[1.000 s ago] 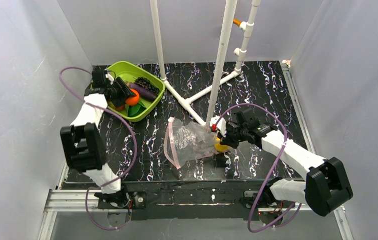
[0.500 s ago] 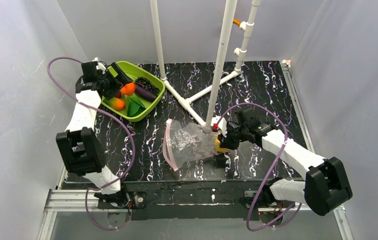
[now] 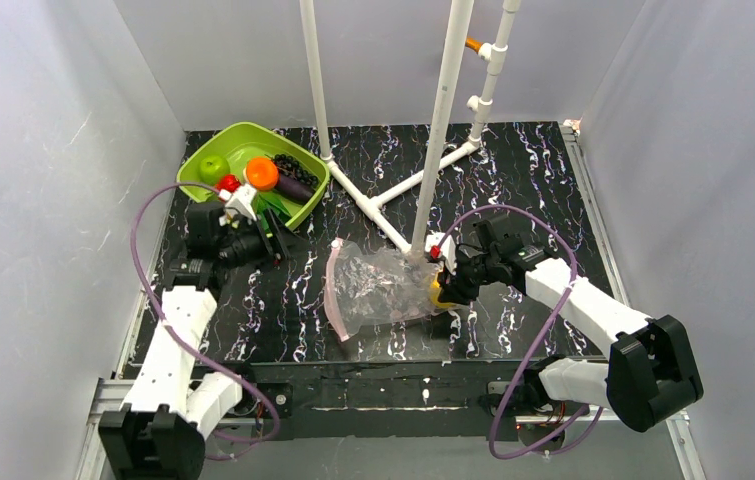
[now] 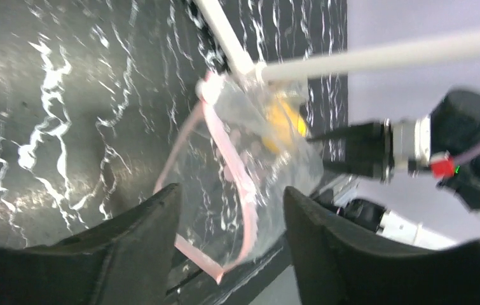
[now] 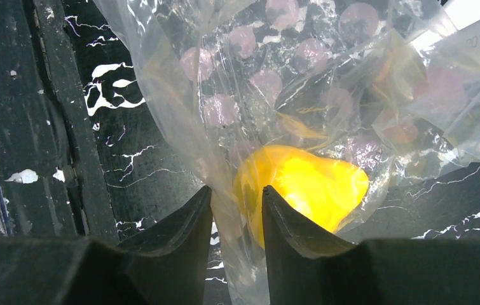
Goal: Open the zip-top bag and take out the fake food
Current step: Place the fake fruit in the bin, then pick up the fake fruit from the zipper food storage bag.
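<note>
The zip-top bag [image 3: 378,285] lies crinkled on the black marbled table, its pink zip strip [image 3: 333,290] gaping toward the left. A yellow lemon [image 5: 307,184] sits inside the bag's closed end. My right gripper [image 3: 446,280] is at that end. Its jaws [image 5: 236,189] stand apart, with a loose fold of the bag between them and the lemon beside the right finger. My left gripper [image 3: 278,243] is open and empty, left of the bag, facing the mouth [image 4: 237,178]. Other fake food lies in the lime tray [image 3: 193,165]: a green apple [image 3: 214,167], an orange [image 3: 262,173], grapes [image 3: 293,163].
A white pipe frame [image 3: 438,120] rises just behind the bag, and its base pipes [image 3: 373,200] cross the table diagonally. Grey walls close in the left, right and back. The table's front edge [image 3: 373,365] runs close below the bag.
My left arm has left the tray, where an orange now lies, and risen and swung toward the bag's mouth. My right jaws have parted from a shut grip on the bag.
</note>
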Controlling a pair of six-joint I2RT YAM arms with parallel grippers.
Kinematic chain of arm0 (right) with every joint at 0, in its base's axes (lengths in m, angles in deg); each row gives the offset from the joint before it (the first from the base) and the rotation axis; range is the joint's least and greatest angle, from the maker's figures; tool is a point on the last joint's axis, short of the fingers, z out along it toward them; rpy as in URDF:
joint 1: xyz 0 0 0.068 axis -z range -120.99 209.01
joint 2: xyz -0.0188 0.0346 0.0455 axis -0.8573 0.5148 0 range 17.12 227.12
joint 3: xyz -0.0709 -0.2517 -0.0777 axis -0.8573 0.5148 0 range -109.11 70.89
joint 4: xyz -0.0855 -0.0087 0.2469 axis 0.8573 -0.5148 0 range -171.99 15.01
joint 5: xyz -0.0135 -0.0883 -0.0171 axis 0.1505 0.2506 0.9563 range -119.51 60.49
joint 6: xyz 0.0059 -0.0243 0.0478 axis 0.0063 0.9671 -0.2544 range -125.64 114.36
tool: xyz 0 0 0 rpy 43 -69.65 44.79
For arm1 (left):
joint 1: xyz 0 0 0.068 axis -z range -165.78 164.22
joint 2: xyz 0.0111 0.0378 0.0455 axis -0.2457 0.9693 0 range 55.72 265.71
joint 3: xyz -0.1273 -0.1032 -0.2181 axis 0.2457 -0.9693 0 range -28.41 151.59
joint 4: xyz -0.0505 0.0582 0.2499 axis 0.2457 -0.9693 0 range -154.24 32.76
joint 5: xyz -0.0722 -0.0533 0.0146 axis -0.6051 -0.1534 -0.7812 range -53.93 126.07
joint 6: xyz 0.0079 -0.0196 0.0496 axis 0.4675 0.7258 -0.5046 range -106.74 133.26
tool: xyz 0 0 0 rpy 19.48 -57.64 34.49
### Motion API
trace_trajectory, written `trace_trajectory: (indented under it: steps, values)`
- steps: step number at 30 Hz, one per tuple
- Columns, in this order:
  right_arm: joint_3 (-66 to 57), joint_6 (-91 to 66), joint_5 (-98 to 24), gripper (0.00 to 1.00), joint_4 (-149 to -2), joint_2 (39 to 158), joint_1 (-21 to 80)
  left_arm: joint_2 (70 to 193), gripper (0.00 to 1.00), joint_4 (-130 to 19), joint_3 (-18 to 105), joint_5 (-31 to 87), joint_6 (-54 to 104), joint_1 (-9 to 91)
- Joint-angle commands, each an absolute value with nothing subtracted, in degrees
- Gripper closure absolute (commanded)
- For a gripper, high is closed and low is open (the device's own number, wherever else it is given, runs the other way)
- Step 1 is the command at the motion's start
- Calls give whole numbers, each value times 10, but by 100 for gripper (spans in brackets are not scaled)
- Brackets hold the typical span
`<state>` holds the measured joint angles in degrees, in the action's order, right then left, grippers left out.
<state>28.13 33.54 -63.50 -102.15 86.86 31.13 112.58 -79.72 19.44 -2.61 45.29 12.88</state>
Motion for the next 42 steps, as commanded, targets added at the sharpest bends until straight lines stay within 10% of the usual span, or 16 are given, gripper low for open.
trace_trajectory:
  steps: [1,7,21,26,31,42]
  values:
    - [259,336,-660,57,-1030,854,320,1068,48,-871,146,-13,440,193]
    - [262,341,-669,55,-1033,853,323,1038,66,-897,107,45,455,235]
    - [265,385,-707,41,-1059,830,344,1099,65,-733,30,18,512,347]
    - [262,439,-723,37,-1097,824,357,1079,46,-631,-11,22,548,362]
    - [260,490,-743,34,-1130,821,376,1089,5,-497,-64,-5,602,365]
    - [295,616,-727,17,-1164,819,388,1144,2,-403,-89,-51,617,368]
